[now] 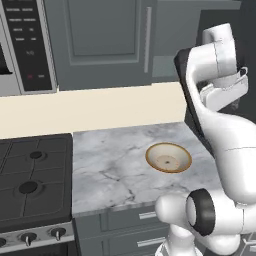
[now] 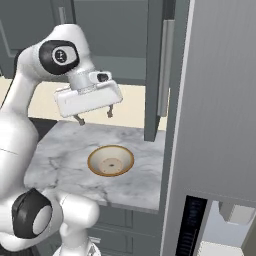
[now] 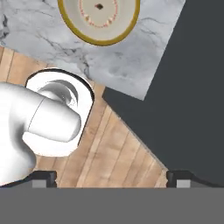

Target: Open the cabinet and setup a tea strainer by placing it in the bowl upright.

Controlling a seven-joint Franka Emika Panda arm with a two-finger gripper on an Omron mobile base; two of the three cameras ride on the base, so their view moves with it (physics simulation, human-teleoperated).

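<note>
On the far left of the left base view sits a black stove (image 1: 32,180), with a microwave (image 1: 25,45) mounted above it. Next along, a grey marble counter (image 1: 115,170) carries the bowl (image 1: 168,157), which stands upright with its brown rim and pale inside showing. Above the counter hangs the cabinet (image 1: 105,40): its left door is closed, with a long silver handle (image 1: 148,40) near its right edge. In the right base view the cabinet's right door (image 2: 153,70) is swung out, edge-on to the camera, with its handle (image 2: 164,67) on the outer side.

The gripper (image 2: 94,115) hangs in the air in front of the counter, pointing down, with the bowl (image 2: 110,160) below it and slightly to the right. Its two fingers are spread wide apart and hold nothing. From the hand view, the bowl (image 3: 99,17) lies at the top edge, well apart from the fingertips (image 3: 43,177) at the bottom. Right of the counter stands a tall grey panel (image 2: 220,100). I cannot find the tea strainer.
</note>
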